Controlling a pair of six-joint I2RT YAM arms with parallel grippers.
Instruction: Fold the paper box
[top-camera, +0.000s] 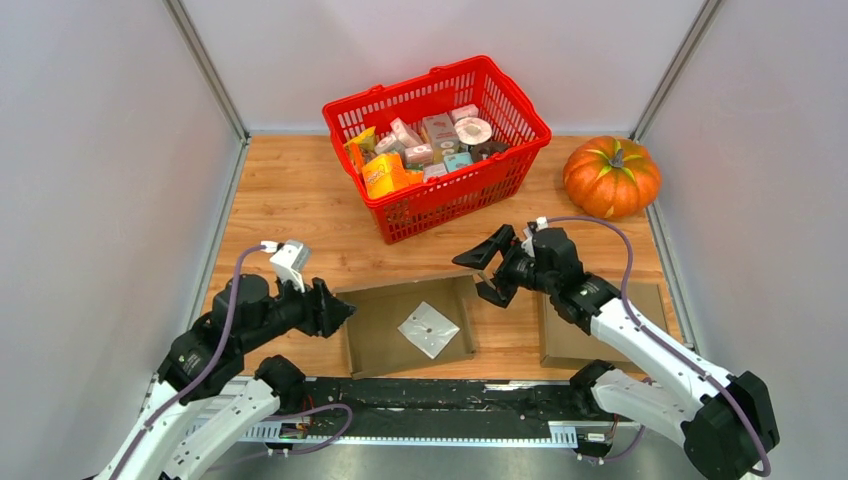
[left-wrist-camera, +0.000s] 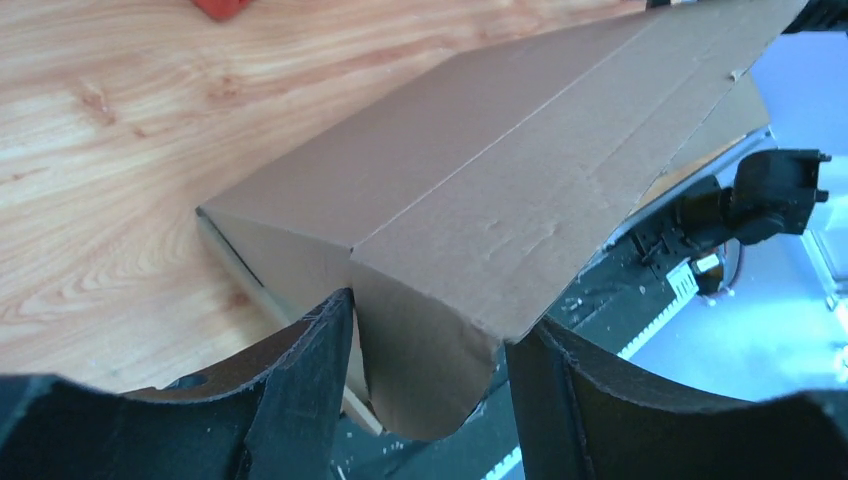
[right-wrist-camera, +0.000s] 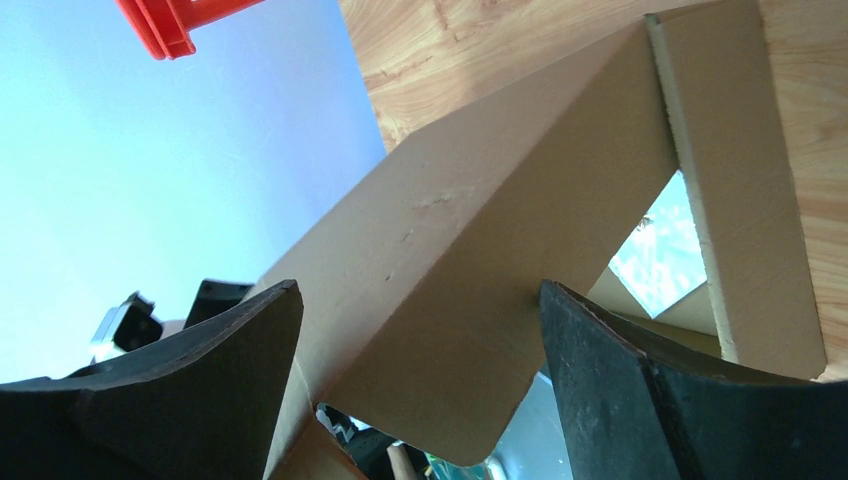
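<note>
**Top view.** The paper box (top-camera: 400, 325) is lying at the near middle of the table (top-camera: 290, 200), between the two arms. It is sitting as an open tray: walls partly raised, no lid closed over it, and a silver packet (top-camera: 428, 328) showing on its floor. Judgement: folding is under way but far from finished; the end flaps and top are waiting to be tucked. The left gripper (top-camera: 340, 308) is pressing in at the box's left end, and the right gripper (top-camera: 487, 272) is hanging at its far right corner. A second flat cardboard piece (top-camera: 570, 335) is lying under the right arm.

**Left wrist.** The jaws are standing wide, straddling a rounded end flap (left-wrist-camera: 430, 380) of the box. The flap is filling most of the gap and brushing the fingers (left-wrist-camera: 310, 390), but nothing is looking pinched. Judgement: not a real grip.

**Right wrist.** The jaws are spread wide here too, with another rounded flap (right-wrist-camera: 450, 350) lying between them. The left finger is standing clear of the card; whether the right finger is touching it, I cannot tell. The packet is glinting through the box opening beyond.
</note>
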